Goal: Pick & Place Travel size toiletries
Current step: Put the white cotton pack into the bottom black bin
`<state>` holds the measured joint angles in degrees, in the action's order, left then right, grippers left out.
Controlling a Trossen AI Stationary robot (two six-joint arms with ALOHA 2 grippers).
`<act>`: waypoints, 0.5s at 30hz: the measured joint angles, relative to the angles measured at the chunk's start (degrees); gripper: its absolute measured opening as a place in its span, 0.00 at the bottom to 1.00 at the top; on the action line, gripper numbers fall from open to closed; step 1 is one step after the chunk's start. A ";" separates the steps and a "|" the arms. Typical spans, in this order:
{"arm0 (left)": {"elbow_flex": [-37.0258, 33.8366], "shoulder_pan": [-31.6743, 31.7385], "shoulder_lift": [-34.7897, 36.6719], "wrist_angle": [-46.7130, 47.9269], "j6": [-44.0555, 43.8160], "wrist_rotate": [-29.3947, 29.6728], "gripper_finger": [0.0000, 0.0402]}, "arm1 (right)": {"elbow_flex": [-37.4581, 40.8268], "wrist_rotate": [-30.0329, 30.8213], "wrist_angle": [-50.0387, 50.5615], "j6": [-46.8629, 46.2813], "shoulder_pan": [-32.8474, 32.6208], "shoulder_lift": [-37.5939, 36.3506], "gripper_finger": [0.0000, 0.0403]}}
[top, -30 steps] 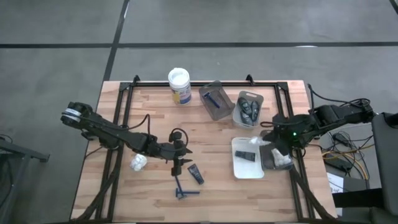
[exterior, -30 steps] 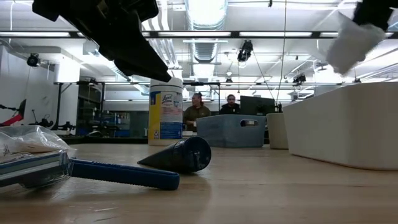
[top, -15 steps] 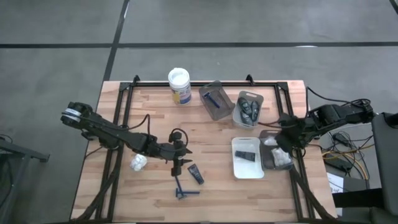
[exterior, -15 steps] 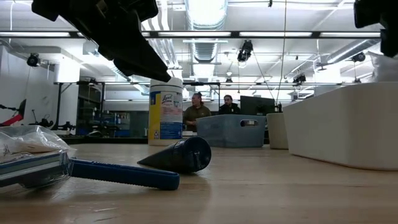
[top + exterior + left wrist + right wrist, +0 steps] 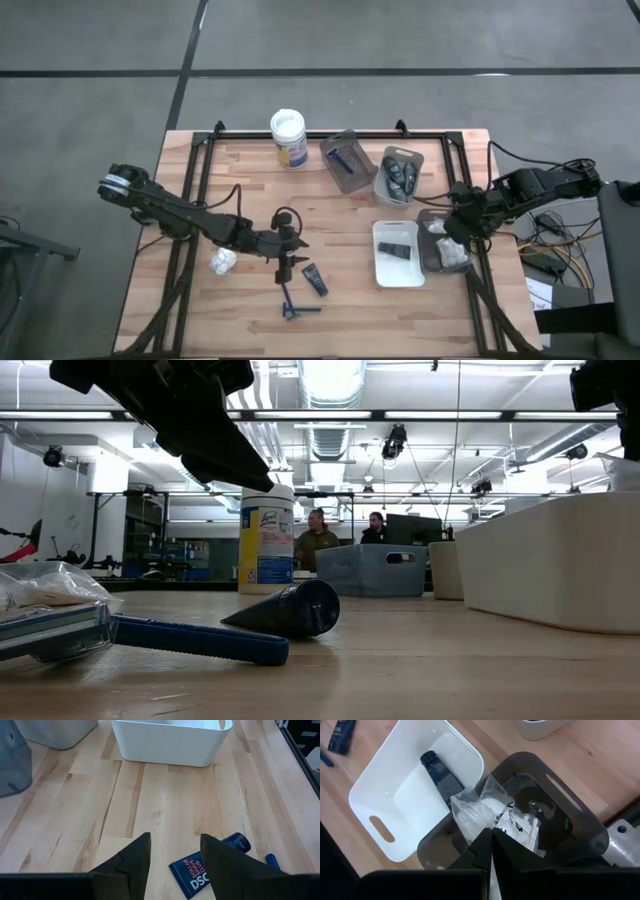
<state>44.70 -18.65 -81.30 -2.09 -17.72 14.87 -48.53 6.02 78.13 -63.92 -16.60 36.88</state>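
Mid-sort, by the look of it: right gripper [image 5: 491, 837] hovering over the dark grey tray [image 5: 580, 822], fingers pressed together on the clear wrapping of a white packet [image 5: 475, 812], with more white packets already lying in that tray. Next move probably calls for parting those fingers so the packet drops clear inside the walls, then lifting away without dragging the film back out. Left gripper [image 5: 172, 857] poised well above the bare wood with fingers spread and nothing between them, a black tube [image 5: 200, 872] lying below its tips; likely calls for a small shift sideways and a descent before closing. From above: another white packet [image 5: 222, 262] loose on the wooden table [image 5: 250, 190] beside the left arm, two crossed blue razors [image 5: 297, 305] near the front edge, one razor in the grey tray [image 5: 345, 160], dark oval bottles in the pale tray [image 5: 400, 175], a tube in the white tray [image 5: 398, 255], and the white-lidded tub [image 5: 288, 137] at the back. Right wrist view alone shows the pinch on the wrapping and the tray's contents; overhead alone shows the spread of loose items; low view alone shows two people seated far beyond the table.
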 joint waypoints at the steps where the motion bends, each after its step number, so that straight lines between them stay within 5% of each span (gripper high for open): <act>1: 0.01 0.02 0.00 0.00 0.00 0.00 0.44 | 0.00 0.00 0.00 -0.58 0.00 -0.02 0.02; 15: -0.01 0.00 0.00 0.00 -0.08 0.00 0.44 | 0.00 0.00 0.00 -3.22 0.00 0.00 0.05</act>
<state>44.69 -18.65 -81.30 -2.09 -17.79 14.87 -48.53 6.02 78.13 -67.14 -16.60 36.88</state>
